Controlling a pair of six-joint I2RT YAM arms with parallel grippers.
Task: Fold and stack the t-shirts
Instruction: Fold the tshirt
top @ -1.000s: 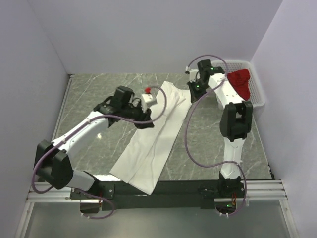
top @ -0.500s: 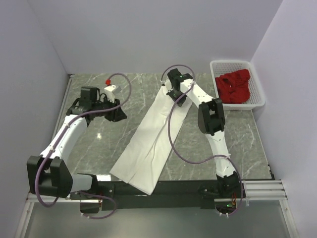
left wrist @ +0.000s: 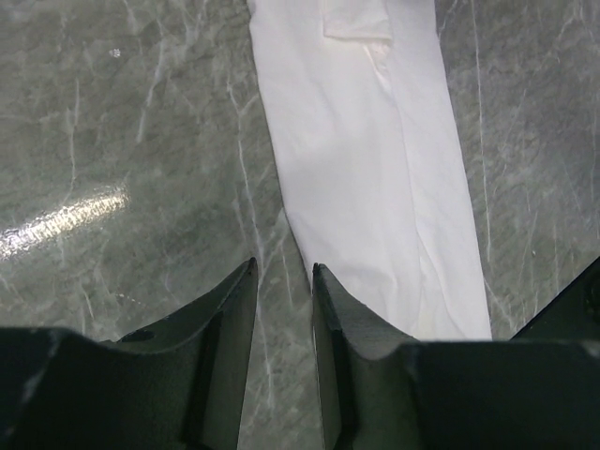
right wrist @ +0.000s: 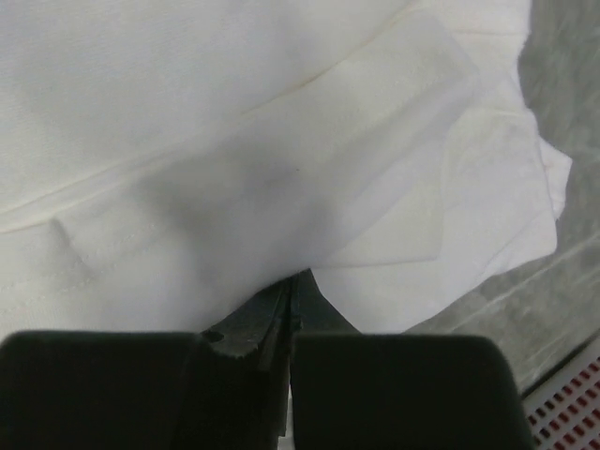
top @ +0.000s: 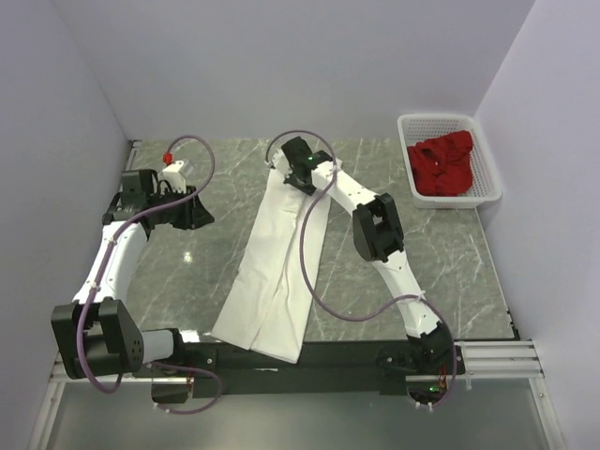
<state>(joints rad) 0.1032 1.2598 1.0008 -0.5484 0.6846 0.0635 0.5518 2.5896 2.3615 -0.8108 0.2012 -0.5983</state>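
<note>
The right pincer point(top: 296, 172) is closed on the far end of the white shirt point(top: 272, 272), its fingers meeting with a layer of cloth nipped between them; in the right wrist view this pincer point(right wrist: 291, 287) sits under a fold of the shirt point(right wrist: 234, 141), whose doubled corner lies just beyond and to the right of the tips. From this pincer the shirt runs back toward the arm bases as a long narrow folded strip, lying flat on the table point(top: 187, 272), with its near end draped at the table's near edge. The left pincer point(top: 197, 210) hangs over bare table, well to the left of the strip and apart from it; in the left wrist view the pincer point(left wrist: 283, 274) has its fingers point(left wrist: 234, 309) a narrow gap apart with nothing between them, and the shirt point(left wrist: 375, 169) lies ahead and to the right of the tips. The red shirt point(top: 441, 167) lies bunched in the basket point(top: 441, 118), far to the right of the right pincer
</note>
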